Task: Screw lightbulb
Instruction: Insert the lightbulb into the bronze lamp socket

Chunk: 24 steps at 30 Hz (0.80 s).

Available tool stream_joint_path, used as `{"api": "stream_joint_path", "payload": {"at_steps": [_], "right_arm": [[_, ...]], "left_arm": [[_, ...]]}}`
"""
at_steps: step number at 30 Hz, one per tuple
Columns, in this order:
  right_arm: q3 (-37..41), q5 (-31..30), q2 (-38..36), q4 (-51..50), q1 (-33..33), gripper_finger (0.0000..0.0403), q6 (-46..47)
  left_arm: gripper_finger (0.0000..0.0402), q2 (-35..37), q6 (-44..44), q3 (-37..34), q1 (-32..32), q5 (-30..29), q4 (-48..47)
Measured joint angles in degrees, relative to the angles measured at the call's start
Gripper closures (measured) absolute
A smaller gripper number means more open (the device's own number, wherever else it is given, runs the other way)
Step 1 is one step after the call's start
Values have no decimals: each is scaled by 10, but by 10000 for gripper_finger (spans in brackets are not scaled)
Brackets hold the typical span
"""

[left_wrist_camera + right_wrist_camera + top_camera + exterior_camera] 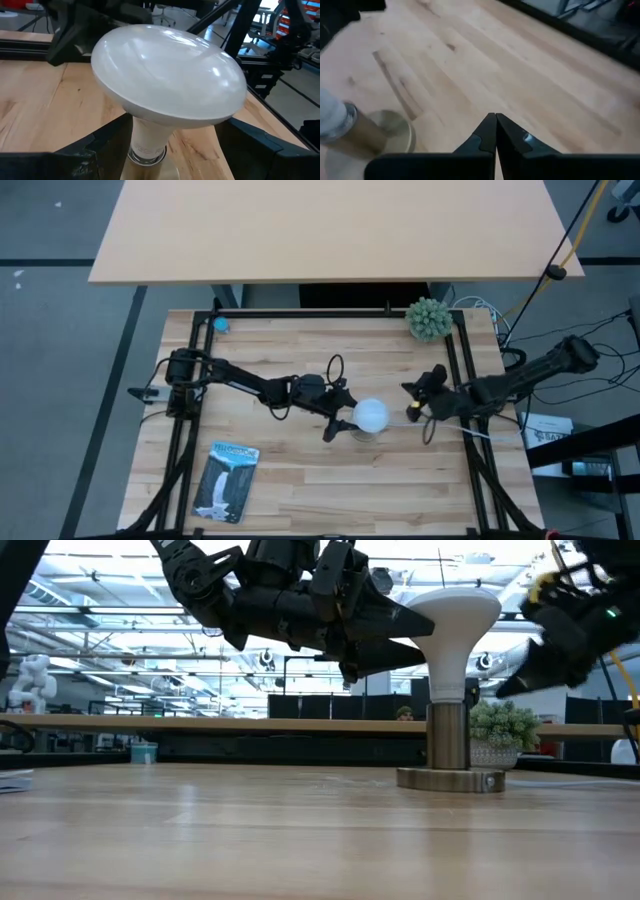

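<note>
The white lightbulb [372, 415] stands upright, its pale neck [149, 136] down in the brass socket base [450, 778] near the table's middle. My left gripper [345, 418] is open, coming level from the table's left. Its fingers [95, 150] stand on either side of the neck under the globe [165, 75], with gaps to it. My right gripper [415, 405] is shut and empty, just right of the bulb and above the table; its wrist view shows the shut fingertips [495, 125] and the socket base [375, 135].
A small green plant [428, 318] stands at the far right corner. A flat blue-white package [225, 480] lies near the front left. A small blue object [220, 325] sits at the far left. A white cord [470, 430] runs from the base toward the right edge.
</note>
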State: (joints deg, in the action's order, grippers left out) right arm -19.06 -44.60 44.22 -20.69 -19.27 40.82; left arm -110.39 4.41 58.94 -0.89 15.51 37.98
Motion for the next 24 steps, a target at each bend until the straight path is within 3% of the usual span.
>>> {"api": "stream_joint_path", "payload": {"at_steps": [3,6,8,10,12,17,24], "right_arm": [[67,46,-109,32,18,403,-14],[116,132,-209,126,46,403,-82],[134,181,-257,184,68,403,-143],[138,189,-287,193,94,403,-184],[142,199,-298,174,121,403,-200],[169,308,-279,200,165,403,-162],[183,326,-201,323,166,403,-147]], "left_arm": [[117,0,0,0,0,0,0],[117,0,0,0,0,0,0],[117,0,2,0,0,0,0],[117,0,9,0,0,0,0],[117,0,13,0,0,0,0],[117,0,17,0,0,1,0],[117,0,17,0,1,1,0]]}}
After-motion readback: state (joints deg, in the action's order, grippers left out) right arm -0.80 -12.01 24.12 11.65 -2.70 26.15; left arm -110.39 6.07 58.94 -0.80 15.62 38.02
